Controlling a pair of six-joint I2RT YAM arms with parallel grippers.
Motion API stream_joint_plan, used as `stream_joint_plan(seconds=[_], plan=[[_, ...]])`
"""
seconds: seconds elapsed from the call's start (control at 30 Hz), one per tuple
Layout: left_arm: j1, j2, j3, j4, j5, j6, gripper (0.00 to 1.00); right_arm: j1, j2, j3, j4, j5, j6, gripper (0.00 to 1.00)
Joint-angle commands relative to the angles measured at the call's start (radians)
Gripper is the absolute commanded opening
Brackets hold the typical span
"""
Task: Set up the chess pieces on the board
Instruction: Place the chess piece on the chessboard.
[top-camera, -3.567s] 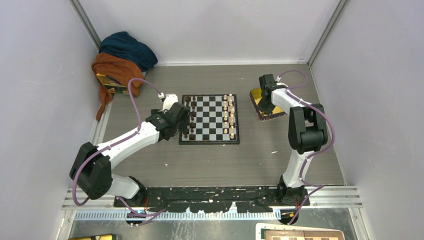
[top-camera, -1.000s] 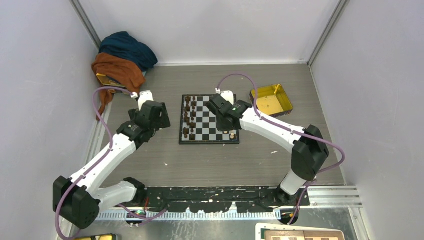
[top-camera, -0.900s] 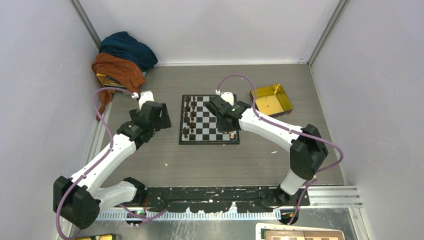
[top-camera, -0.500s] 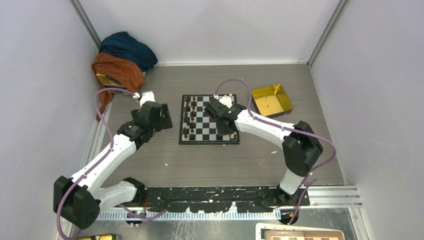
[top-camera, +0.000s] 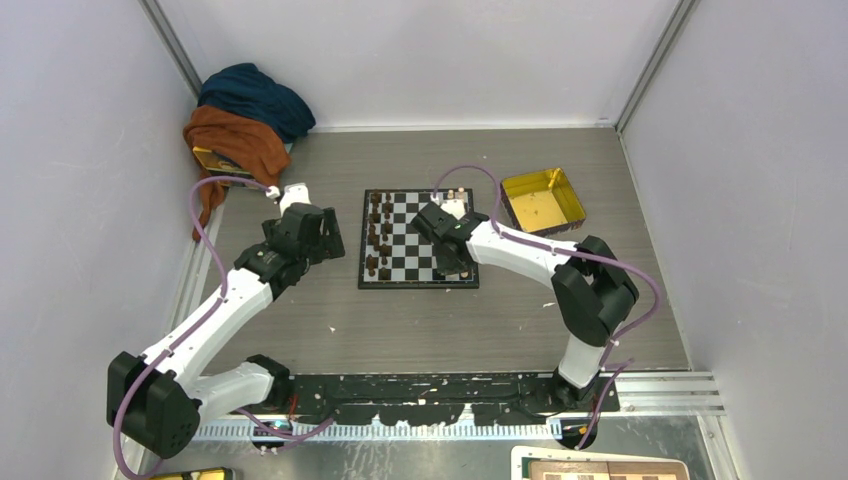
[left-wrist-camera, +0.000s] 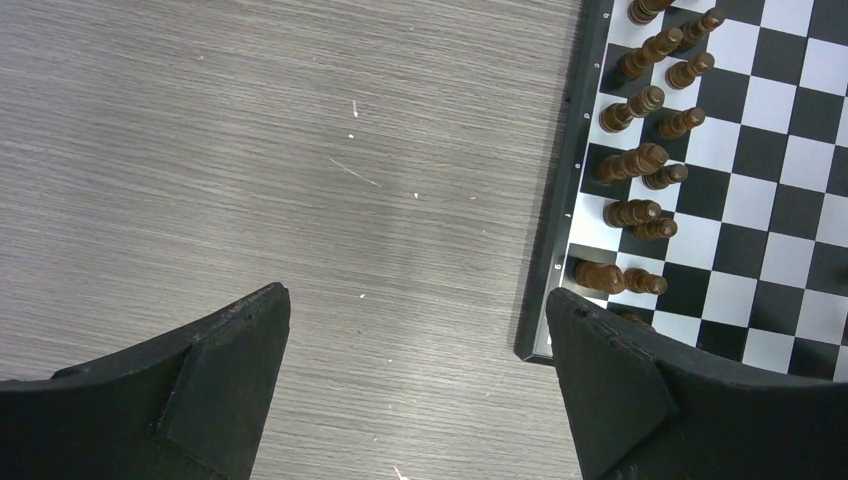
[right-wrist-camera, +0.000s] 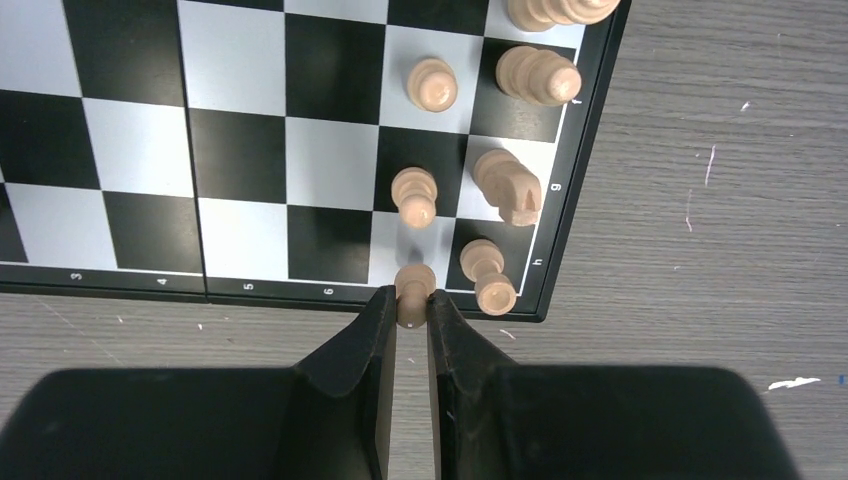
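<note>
The board (top-camera: 418, 240) lies mid-table, with black and pale checks and a dark border. Dark brown pieces (left-wrist-camera: 630, 165) stand in its left columns. Light-tan chess pieces (right-wrist-camera: 508, 185) stand along its right edge. My right gripper (right-wrist-camera: 411, 300) is shut on a light-tan pawn (right-wrist-camera: 413, 290) and holds it over the board's near right corner, next to a tan piece (right-wrist-camera: 487, 272). It shows in the top view (top-camera: 447, 262). My left gripper (left-wrist-camera: 415, 310) is open and empty over bare table, just left of the board (left-wrist-camera: 560, 250). It shows in the top view (top-camera: 312, 228).
A shiny yellow tray (top-camera: 543, 200) sits right of the board. A heap of blue and orange cloth (top-camera: 245, 115) lies in the back left corner. Grey walls close in the table on three sides.
My right gripper came from the yellow tray to the board and has slid toward the board's near right corner. My left arm drew back left off the board and now holds still.
</note>
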Motion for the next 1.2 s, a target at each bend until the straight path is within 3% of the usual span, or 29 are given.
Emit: stream_joint_plan(seconds=[0.0, 0.7, 1.0, 1.17], plan=[[0.007, -0.025, 0.000, 0.031, -0.015, 0.002, 1.00, -0.015, -0.009, -0.018, 0.057, -0.010, -0.007, 0.01], [0.007, -0.011, 0.003, 0.030, -0.006, -0.012, 1.00, -0.034, -0.014, -0.061, 0.117, -0.047, -0.019, 0.02], [0.007, -0.012, 0.003, 0.026, -0.007, -0.019, 1.00, -0.033, -0.027, -0.051, 0.099, -0.036, -0.035, 0.32], [0.008, -0.015, 0.003, 0.026, -0.008, -0.019, 1.00, -0.035, -0.048, -0.024, 0.074, -0.019, -0.052, 0.35]])
